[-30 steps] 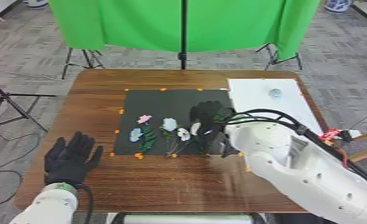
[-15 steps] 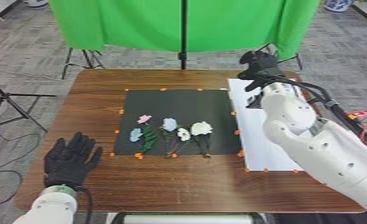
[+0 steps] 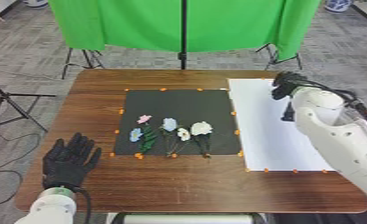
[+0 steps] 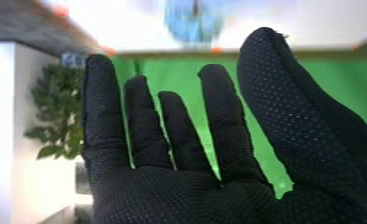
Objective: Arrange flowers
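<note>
Both wide open: L hand (image 3: 67,164) nr mat (image 3: 162,105), R hand (image 3: 288,82) nr sheet (image 3: 270,142).

One table (image 3: 206,187), brown wood, dark grain showing; one black rectangular mat (image 3: 171,102), flat upon it; one white rectangular sheet (image 3: 268,140), flat, to the mat's right, reaching past it at the far and near ends; small orange pieces (image 3: 163,89), several, set along the edges of both
</note>
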Robot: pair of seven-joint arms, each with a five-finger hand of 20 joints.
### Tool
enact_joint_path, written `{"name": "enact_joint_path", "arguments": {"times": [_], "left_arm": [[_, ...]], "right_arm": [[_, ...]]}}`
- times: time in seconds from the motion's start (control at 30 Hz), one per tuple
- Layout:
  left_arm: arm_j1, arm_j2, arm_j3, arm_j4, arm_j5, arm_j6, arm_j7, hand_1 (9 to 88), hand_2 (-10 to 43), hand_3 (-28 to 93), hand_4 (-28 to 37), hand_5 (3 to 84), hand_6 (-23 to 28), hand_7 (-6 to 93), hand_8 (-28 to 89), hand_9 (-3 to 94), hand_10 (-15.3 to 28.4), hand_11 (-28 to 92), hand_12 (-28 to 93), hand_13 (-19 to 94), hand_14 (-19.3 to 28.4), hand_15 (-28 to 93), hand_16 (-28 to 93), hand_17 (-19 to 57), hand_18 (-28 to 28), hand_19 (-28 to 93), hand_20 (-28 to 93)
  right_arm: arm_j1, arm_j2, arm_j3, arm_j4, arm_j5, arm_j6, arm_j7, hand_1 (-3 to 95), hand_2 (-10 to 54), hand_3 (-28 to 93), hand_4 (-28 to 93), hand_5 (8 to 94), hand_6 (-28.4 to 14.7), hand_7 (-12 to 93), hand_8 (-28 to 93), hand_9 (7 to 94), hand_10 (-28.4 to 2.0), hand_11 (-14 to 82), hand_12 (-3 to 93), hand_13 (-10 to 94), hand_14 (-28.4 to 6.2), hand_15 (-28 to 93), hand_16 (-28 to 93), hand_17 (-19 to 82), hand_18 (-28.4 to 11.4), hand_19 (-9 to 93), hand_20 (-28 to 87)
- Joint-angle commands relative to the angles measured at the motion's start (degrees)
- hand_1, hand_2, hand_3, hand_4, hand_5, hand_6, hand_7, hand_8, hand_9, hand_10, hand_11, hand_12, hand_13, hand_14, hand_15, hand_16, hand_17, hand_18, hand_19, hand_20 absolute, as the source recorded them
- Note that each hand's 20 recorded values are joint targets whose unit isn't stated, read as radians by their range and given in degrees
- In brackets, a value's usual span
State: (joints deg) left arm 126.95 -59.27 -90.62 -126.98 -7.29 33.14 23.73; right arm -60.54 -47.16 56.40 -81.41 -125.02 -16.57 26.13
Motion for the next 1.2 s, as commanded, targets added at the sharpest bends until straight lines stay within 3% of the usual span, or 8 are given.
{"name": "enact_joint_path", "arguments": {"times": [0.03, 0.2, 0.37, 0.43, 0.53, 0.7, 0.93, 1.2], "left_arm": [[1.4, -0.40, 1.60, 2.33, -1.84, -2.98, 0.60, 31.5, 11.4, 77, -28.3, 47.3, 7.8, 30.8, -15, 43.0, 15.0, 39, 12, 34, 15.0, 58, -7, -3.3, 15.3, 45, 19], [1.6, -0.80, 1.40, 2.39, -2.42, -2.35, 0.38, 31.5, 11.1, 77, -28.3, 47.3, 7.8, 30.6, -15, 43.0, 15.0, 38, 12, 34, 15.0, 58, -7, -3.3, 15.3, 45, 19], [1.3, -1.05, 1.51, 2.54, -2.66, -1.71, -0.11, 31.7, 11.3, 76, -28.3, 47.6, 7.7, 30.7, -14, 43.1, 15.0, 38, 12, 35, 15.0, 58, -7, -3.3, 15.3, 44, 20], [1.1, -1.01, 1.59, 2.60, -2.60, -1.56, -0.10, 31.7, 11.5, 76, -28.3, 47.6, 7.7, 30.8, -14, 43.2, 15.0, 38, 12, 35, 15.0, 58, -7, -3.3, 15.4, 44, 20], [0.9, -1.08, 1.59, 2.66, -2.45, -1.41, -0.15, 31.7, 11.7, 76, -28.3, 47.8, 7.8, 30.8, -15, 43.3, 15.0, 38, 12, 35, 15.0, 58, -7, -3.2, 15.4, 45, 20], [0.9, -1.18, 1.54, 2.61, -2.17, -1.45, -0.44, 31.7, 11.9, 76, -28.3, 47.8, 7.7, 30.8, -15, 43.3, 15.1, 38, 12, 35, 15.0, 58, -7, -3.2, 15.4, 45, 20], [1.4, -0.90, 1.06, 2.40, -2.17, -1.38, -0.12, 31.7, 12.0, 76, -28.3, 48.0, 7.8, 30.8, -15, 43.4, 15.1, 38, 12, 35, 15.0, 58, -7, -3.2, 15.4, 44, 20], [1.9, -0.02, 0.25, 1.96, -2.44, -1.40, 0.79, 31.7, 12.2, 76, -28.3, 47.9, 7.7, 30.8, -15, 43.4, 15.0, 38, 12, 35, 15.1, 58, -7, -3.2, 15.4, 44, 20]], "right_arm": [[0.6, -2.1, -0.7, 3.6, 0.1, -0.5, -1.6, 46.8, -9.5, 81, -28, 42.2, -1.4, 20, -13, 26.3, -14.9, 6.1, 10.5, 22, -16.0, 26, 9, 21, -22.0, 45, 11], [-0.2, -2.6, -0.7, 4.7, 0.8, 0.4, -0.6, 49.4, -9.5, 80, -28, 44.2, -1.3, 22, -14, 29.1, -15.7, 8.1, 9.8, 26, -15.4, 28, 9, 26, -20.4, 46, 13], [-0.8, -1.8, -1.1, 4.9, 1.6, 2.3, 0.9, 56.1, -9.3, 78, -28, 50.9, -1.2, 23, -14, 46.9, -15.9, 15.3, 15.4, 46, -11.2, 37, 13, 38, -14.8, 52, 19], [-1.2, -1.3, -1.4, 4.6, 0.7, 3.5, 0.5, 60.0, -9.4, 73, -28, 53.1, -0.8, 22, -14, 51.8, -15.2, 18.2, 17.9, 51, -8.0, 37, 25, 40, -13.5, 59, 21], [-1.9, -0.8, -2.7, 4.1, 0.1, 7.5, 0.3, 64.3, -9.5, 67, -28, 59.0, 0.5, 22, -11, 63.2, -11.6, 15.7, 34.0, 59, -5.0, 39, 37, 42, -10.8, 76, 15], [-3.2, 0.5, -3.6, 1.6, 0.5, 11.4, -1.0, 64.4, -8.8, 64, -28, 66.5, -0.1, 31, 2, 74.6, -10.0, 16.7, 47.5, 67, -3.8, 42, 42, 49, -11.3, 69, 24], [-5.5, 6.0, -5.6, -11.1, 2.2, 16.6, -0.5, 63.4, -8.4, 65, -28, 67.7, -0.4, 31, 2, 76.0, -10.1, 16.8, 47.7, 68, -4.0, 42, 43, 50, -11.6, 69, 26], [-14.7, 9.2, -1.6, -28.7, 4.8, 11.9, 0.7, 62.5, -8.0, 66, -28, 67.4, -1.7, 29, 3, 75.3, -11.5, 14.8, 46.5, 67, -5.0, 41, 42, 49, -12.2, 69, 27]]}}
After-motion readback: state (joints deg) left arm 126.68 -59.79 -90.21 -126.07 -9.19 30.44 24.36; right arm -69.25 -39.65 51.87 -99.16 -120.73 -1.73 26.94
